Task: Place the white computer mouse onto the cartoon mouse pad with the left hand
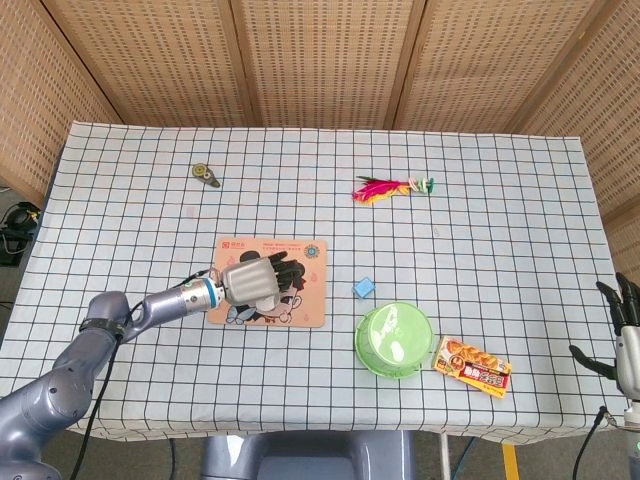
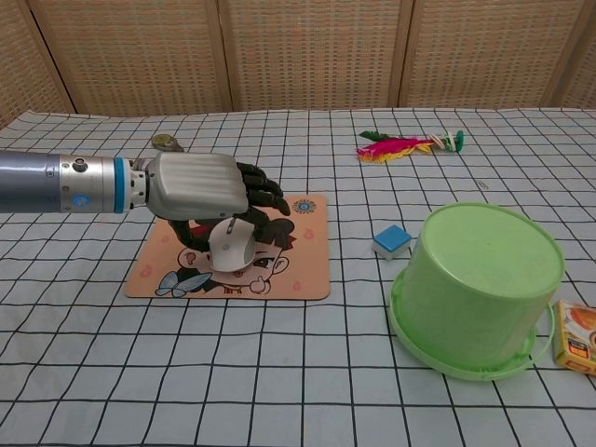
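Observation:
The white computer mouse (image 2: 231, 248) is just above the cartoon mouse pad (image 2: 300, 268), over the printed face. My left hand (image 2: 199, 185) still cradles it, its dark fingers (image 2: 265, 194) stretched out past the mouse as they open. In the head view the left hand (image 1: 254, 281) covers the mouse over the pad (image 1: 246, 247). My right hand (image 1: 626, 342) hangs at the table's front right corner with its fingers apart, holding nothing.
An upturned green bucket (image 2: 480, 284) stands right of the pad, with a blue cube (image 2: 391, 240) between them. A snack packet (image 2: 577, 337) lies at the right edge. A feather shuttlecock (image 2: 405, 146) and a small metal piece (image 2: 166, 142) lie further back.

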Motion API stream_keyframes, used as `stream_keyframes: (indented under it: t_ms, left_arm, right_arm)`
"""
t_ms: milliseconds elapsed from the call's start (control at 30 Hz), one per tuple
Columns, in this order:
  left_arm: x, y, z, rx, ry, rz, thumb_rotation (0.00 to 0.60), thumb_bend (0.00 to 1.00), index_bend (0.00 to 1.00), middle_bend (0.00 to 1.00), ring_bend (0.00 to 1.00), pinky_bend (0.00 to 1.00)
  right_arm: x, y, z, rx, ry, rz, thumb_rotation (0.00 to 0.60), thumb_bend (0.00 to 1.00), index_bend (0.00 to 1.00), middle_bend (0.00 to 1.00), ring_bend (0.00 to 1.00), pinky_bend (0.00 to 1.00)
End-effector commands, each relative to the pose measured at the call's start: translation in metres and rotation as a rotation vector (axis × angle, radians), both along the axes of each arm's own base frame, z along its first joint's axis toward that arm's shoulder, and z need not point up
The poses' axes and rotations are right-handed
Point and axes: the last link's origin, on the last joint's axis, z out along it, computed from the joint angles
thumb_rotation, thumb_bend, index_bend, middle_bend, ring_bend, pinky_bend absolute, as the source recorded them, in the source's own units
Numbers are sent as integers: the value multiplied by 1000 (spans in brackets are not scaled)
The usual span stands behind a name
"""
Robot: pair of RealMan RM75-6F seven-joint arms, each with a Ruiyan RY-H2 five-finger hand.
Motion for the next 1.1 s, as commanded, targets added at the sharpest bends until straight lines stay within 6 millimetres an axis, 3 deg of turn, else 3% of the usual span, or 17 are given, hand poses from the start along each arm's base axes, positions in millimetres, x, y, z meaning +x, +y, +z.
stream_keyframes:
  t_ms: [33,367,467,667,767,967,1100]
  left_arm:
    - [-1,1,2,8,-7,4,600,307,179,0,0,78]
    - [-4,2,23,31,-57,-5,600,308,114,0,0,58]
    - [-12,-6,44,43,-170,15,600,307,113,0,0,58]
    - [-38,-50,80,122,-386,179,600,299,117,0,0,57]
    - [-52,-86,95,175,-488,326,600,289,126,0,0,57]
    - [-79,-160,113,352,-587,592,600,243,106,0,0,22]
    - [-90,-188,119,464,-615,678,600,231,64,0,0,0]
  right_arm:
    - [0,0,-1,2,2,2,600,75,146,0,0,0]
    - [3,2,-1,3,0,14,600,75,146,0,0,0]
    - [5,3,-3,11,-6,25,600,75,146,0,0,0]
    - [7,4,-6,35,-15,36,600,75,146,0,0,0]
    - [8,4,-10,53,-18,41,600,75,146,0,0,0]
    - [13,5,-16,79,6,66,600,76,146,0,0,0]
    - [15,6,-18,83,22,71,600,75,145,0,0,0]
